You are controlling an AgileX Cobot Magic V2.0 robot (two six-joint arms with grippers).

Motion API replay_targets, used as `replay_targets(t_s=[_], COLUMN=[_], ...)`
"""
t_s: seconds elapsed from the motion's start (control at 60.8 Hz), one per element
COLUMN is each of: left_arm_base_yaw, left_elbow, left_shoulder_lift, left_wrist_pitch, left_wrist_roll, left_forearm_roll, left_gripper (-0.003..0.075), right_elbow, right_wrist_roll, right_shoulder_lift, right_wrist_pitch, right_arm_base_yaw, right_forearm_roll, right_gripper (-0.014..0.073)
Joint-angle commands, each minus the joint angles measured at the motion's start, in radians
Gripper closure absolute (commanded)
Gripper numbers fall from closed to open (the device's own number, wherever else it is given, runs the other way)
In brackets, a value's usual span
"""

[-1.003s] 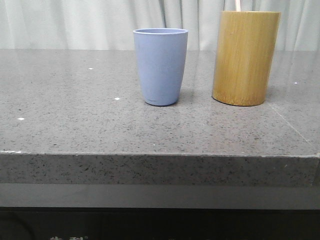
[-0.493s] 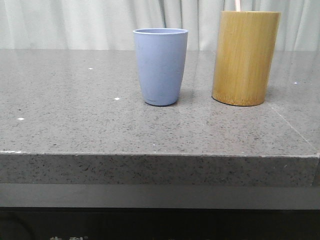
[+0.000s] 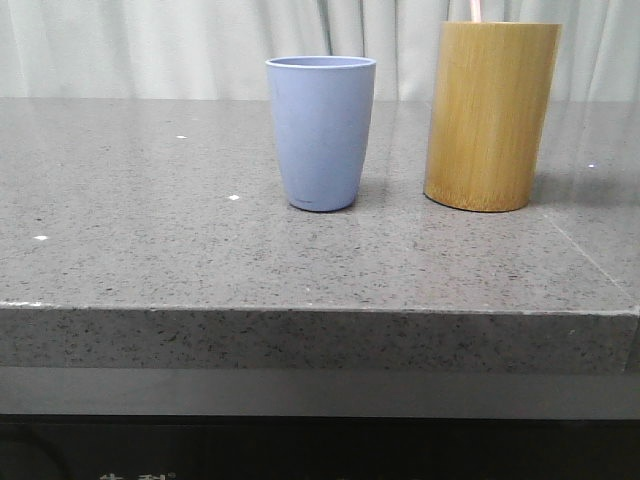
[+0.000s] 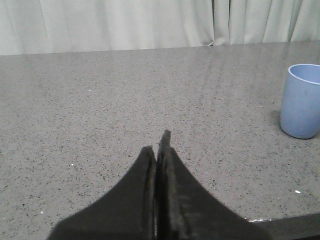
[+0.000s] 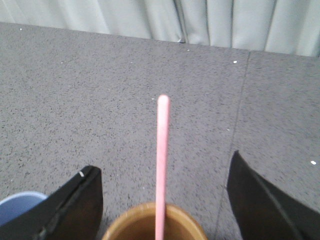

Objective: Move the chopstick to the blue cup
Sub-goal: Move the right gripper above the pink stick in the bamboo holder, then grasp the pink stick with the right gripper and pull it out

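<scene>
Nearest the robot, the left gripper (image 4: pixel 159 150) hangs over bare stone with its jaws pressed together, holding nothing. The right gripper (image 5: pixel 162 200) spreads its jaws wide on either side of the one chopstick (image 5: pixel 161 165), touching nothing. That chopstick stands in the single bamboo holder (image 3: pixel 490 115), on the right. One blue cup (image 3: pixel 320 130) stands just left of it, apart. The grey speckled stone table (image 3: pixel 150 240) runs back to pale curtains (image 3: pixel 150 45).
</scene>
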Motion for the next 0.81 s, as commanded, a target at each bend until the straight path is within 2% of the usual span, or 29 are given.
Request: replay_targets(t_s=[0.0, 0.329, 0.444, 0.51, 0.658, 0.69, 0.789], left_arm_base_yaw=[0.002, 0.002, 0.002, 0.002, 0.002, 0.002, 0.002], left_elbow=[-0.022, -0.022, -0.022, -0.022, -0.022, -0.022, -0.022], left_shoulder_lift=[0.014, 0.014, 0.014, 0.014, 0.014, 0.014, 0.014], left_wrist_pitch=[-0.08, -0.08, -0.08, -0.08, -0.08, -0.08, -0.08], left_wrist_roll=[-0.008, -0.008, -0.008, -0.008, -0.008, -0.008, -0.008], left_forearm_roll=[-0.011, -0.011, -0.011, -0.011, -0.011, -0.011, -0.011], left_gripper=[0.0739, 0.0739, 0.0739, 0.0739, 0.0739, 0.0739, 0.0739], right_elbow=[-0.081, -0.203, -0.208, -0.208, -0.208, -0.208, -0.208], right_wrist_roll=[-0.007, -0.007, -0.007, -0.007, -0.007, -0.007, -0.007], right_shoulder_lift=[0.028, 0.178, 0.193, 0.193, 0.193, 0.193, 0.193], right_wrist_pitch=[-0.079, -0.1, -0.104, -0.109, -0.132, -0.133, -0.133], right_arm_base_yaw=[0.009, 0.01, 0.01, 0.01, 0.01, 0.01, 0.01], right_forearm_roll=[-0.002, -0.003, -0.003, -0.003, -0.003, -0.003, -0.003], right_gripper=[0.0062, 0.0073, 0.0202, 0.0333, 0.0545, 0.0585, 0.0634])
